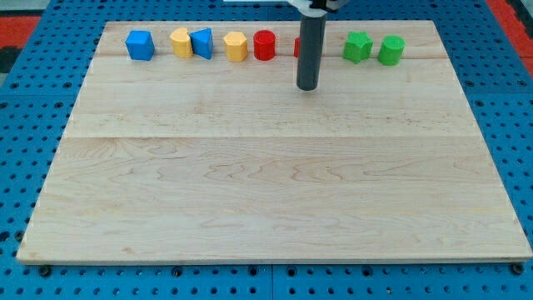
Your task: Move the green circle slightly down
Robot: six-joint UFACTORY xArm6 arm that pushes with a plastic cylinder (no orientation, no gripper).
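The green circle (pixel 391 50), a short cylinder, is sitting at the right end of a row of blocks along the view's top edge of the wooden board (pixel 275 192), just beside a green star-like block (pixel 358 47) on its left. My tip (pixel 308 87) is resting on the wood below the row, well to the left of both greens; being a bare rod, it is grasping nothing. Behind the rod a red block (pixel 297 47) is partly hiding, its shape unclear. Further left are lying a red cylinder (pixel 264 45), a yellow block (pixel 236 47), a blue block (pixel 201 42) touching a yellow one (pixel 180 42), and a blue cube (pixel 140 45). A blue perforated surface (pixel 25 100) is surrounding the board.
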